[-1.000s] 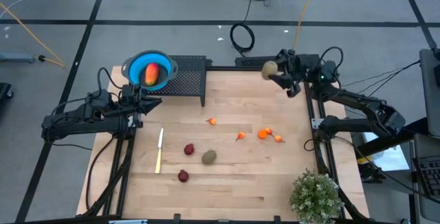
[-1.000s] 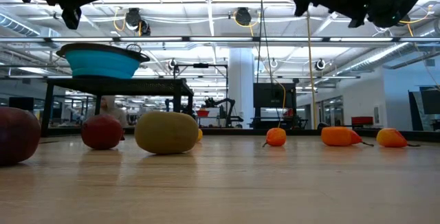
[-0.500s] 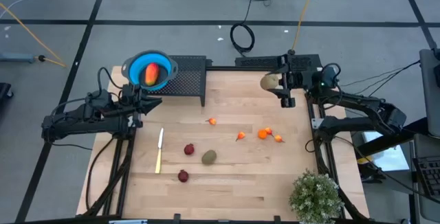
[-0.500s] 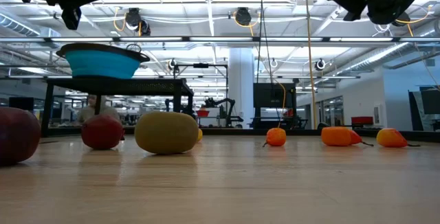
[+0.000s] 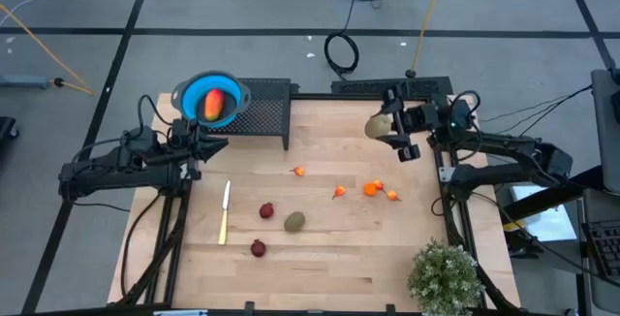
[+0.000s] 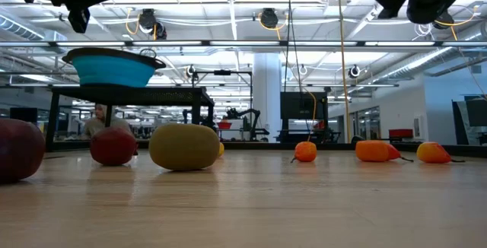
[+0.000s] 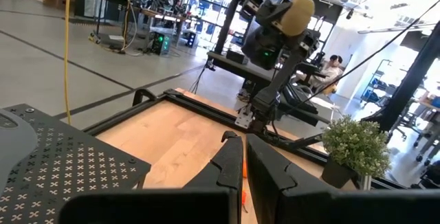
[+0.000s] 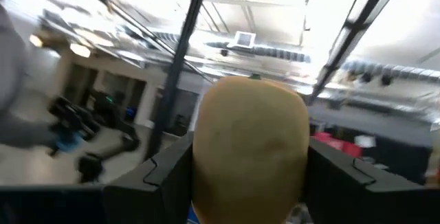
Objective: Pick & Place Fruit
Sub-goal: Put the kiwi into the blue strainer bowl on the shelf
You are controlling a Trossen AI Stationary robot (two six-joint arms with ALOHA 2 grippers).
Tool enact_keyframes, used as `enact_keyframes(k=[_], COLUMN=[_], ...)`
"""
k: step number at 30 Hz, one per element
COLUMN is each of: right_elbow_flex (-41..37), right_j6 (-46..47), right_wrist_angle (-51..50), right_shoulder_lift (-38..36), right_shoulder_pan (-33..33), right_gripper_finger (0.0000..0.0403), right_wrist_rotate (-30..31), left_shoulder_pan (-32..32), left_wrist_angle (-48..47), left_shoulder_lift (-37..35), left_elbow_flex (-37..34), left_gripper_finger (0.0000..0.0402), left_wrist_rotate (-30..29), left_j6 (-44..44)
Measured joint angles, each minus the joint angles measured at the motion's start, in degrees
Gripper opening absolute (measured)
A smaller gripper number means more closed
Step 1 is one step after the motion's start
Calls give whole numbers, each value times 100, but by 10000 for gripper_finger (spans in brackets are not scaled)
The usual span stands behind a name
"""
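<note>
My right gripper (image 5: pixel 385 126) hovers over the table's far right corner, holding an olive-green oval fruit (image 8: pixel 251 145); the left wrist view shows that fruit (image 7: pixel 297 14) too. An elongated red-orange fruit (image 5: pixel 214 105) lies in the blue bowl (image 5: pixel 190 93). On the table lie two dark red round fruits (image 5: pixel 265 210) (image 5: pixel 258 248), another olive oval (image 5: pixel 294 221) and several tiny orange ones (image 5: pixel 371 188). My left gripper (image 5: pixel 201 144) is shut and waits near the bowl, at the table's left edge. My right gripper pinches the olive-green fruit by its two sides (image 8: pixel 206 162), one finger (image 8: pixel 168 179) on either side. The fingers come from the table's right and slant upward. The fruit (image 5: pixel 379 125) is lifted clear, high above the table.
The bowl stands on a black perforated stand (image 5: pixel 266 110) at the far edge. A slim pale knife (image 5: pixel 225 211) lies at near left. A potted plant (image 5: pixel 444 275) stands at the near right corner. Bare wood (image 5: pixel 329 142) lies between the stand and my right gripper.
My right gripper has carried the olive fruit from over the table's far edge a little toward the near edge, turning its wrist as it went. It has kept hold of the fruit. In the low view the fruit has left the picture's top.
</note>
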Motion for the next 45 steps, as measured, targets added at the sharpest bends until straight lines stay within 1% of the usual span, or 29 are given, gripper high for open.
enact_keyframes(k=[7,15,20,25,28,31,38,41,45], right_elbow_flex=[0,0,0,0,2,2,2,2,2], right_j6=[1104,2482,3099,3232,3207,3172,2732,2689,2131], right_wrist_angle=[515,1611,1668,1651,1179,225,-1859,-2412,-2983], right_shoulder_lift=[0,0,-27,-33,-41,-33,-33,-33,-33], right_shoulder_pan=[371,568,579,579,587,587,589,587,590], right_gripper_finger=[210,210,210,210,210,210,210,210,210], right_wrist_rotate=[-2,-18,-20,92,664,1100,2149,2504,3031], left_shoulder_pan=[1,2,6,4,4,4,4,4,4], left_wrist_angle=[0,0,0,-2,-4,-4,-1,2,2], left_shoulder_lift=[0,0,0,3,11,17,17,17,17], left_elbow_flex=[0,0,0,0,0,0,0,0,0], left_gripper_finger=[17,17,17,17,17,17,17,17,17], left_wrist_rotate=[0,0,35,138,136,137,136,82,-159], left_j6=[2,-22,-39,-50,-61,-93,-192,-336,-596])
